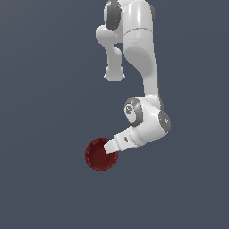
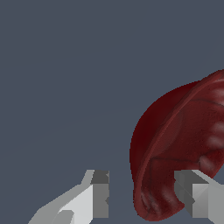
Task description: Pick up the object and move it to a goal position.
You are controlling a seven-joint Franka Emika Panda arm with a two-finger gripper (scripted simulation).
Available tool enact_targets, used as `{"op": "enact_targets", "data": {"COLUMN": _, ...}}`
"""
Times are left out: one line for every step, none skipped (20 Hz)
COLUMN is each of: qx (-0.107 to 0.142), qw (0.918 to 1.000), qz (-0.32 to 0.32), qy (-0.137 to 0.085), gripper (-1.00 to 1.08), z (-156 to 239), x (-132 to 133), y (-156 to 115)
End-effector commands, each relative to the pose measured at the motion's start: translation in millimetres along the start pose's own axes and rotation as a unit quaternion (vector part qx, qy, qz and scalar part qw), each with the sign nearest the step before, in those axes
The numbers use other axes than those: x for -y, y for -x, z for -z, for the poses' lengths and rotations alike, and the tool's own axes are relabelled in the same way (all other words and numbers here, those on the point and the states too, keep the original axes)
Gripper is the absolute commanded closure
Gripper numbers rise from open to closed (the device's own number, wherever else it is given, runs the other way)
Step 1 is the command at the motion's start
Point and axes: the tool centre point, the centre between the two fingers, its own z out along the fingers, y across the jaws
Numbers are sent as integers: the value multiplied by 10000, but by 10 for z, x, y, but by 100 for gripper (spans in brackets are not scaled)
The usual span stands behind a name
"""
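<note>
The dark red bowl (image 1: 98, 155) is low in the exterior view, seen round and open toward the camera against a plain grey-blue background. No bench edge can be made out, so I cannot tell if the bowl rests on a surface or is lifted from it.

The white arm (image 1: 143, 53) comes down from above the bowl and bends at the wrist (image 1: 150, 123), which is up and toward the exterior view's right of the bowl. From there the hand points down toward the bowl, and its tip covers the bowl's rim on the exterior view's right side.

In the wrist view the bowl (image 2: 175, 148) looks tilted, with the thin rim running as a curved line and the hollow inside turned toward one finger. The two fingers (image 2: 99, 194) stand apart, one on each side of the lower part of the rim: the outer wall faces one finger, and the other finger (image 2: 192, 192) is in front of the inside. The gripper (image 2: 144, 194) is spread around the rim, but I cannot tell if the pads already touch it.
</note>
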Motion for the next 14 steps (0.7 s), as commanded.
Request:
{"op": "enact_targets", "data": {"qx": -1, "qw": 10000, "qz": -3, "qy": 1, "gripper": -20, "z": -18, "x": -6, "y": 1}}
{"op": "enact_targets", "data": {"qx": 0, "qw": 10000, "qz": -1, "qy": 4, "gripper": -20, "z": -43, "x": -6, "y": 1}}
{"op": "enact_targets", "data": {"qx": 2, "qw": 10000, "qz": 1, "qy": 8, "gripper": -20, "z": -78, "x": -6, "y": 0}}
{"op": "enact_targets", "data": {"qx": 3, "qw": 10000, "qz": 3, "qy": 11, "gripper": -20, "z": -124, "x": -7, "y": 0}}
{"op": "enact_targets", "data": {"qx": 4, "qw": 10000, "qz": 5, "qy": 16, "gripper": -20, "z": -176, "x": -8, "y": 0}}
{"op": "enact_targets", "data": {"qx": 6, "qw": 10000, "qz": 8, "qy": 19, "gripper": -20, "z": -221, "x": -8, "y": 1}}
{"op": "enact_targets", "data": {"qx": 7, "qw": 10000, "qz": 10, "qy": 22, "gripper": -20, "z": -257, "x": -8, "y": 2}}
{"op": "enact_targets", "data": {"qx": 7, "qw": 10000, "qz": 10, "qy": 22, "gripper": -20, "z": -282, "x": -10, "y": 3}}
{"op": "enact_targets", "data": {"qx": 8, "qw": 10000, "qz": 12, "qy": 25, "gripper": -20, "z": -297, "x": -9, "y": 3}}
{"op": "enact_targets", "data": {"qx": 8, "qw": 10000, "qz": 12, "qy": 25, "gripper": -20, "z": -302, "x": -9, "y": 3}}
{"op": "enact_targets", "data": {"qx": 8, "qw": 10000, "qz": 12, "qy": 25, "gripper": 108, "z": -302, "x": -9, "y": 3}}
{"op": "enact_targets", "data": {"qx": 8, "qw": 10000, "qz": 12, "qy": 25, "gripper": 108, "z": -302, "x": -9, "y": 3}}
{"op": "enact_targets", "data": {"qx": 8, "qw": 10000, "qz": 12, "qy": 25, "gripper": 108, "z": -302, "x": -9, "y": 3}}
{"op": "enact_targets", "data": {"qx": 8, "qw": 10000, "qz": 12, "qy": 25, "gripper": 108, "z": -302, "x": -9, "y": 3}}
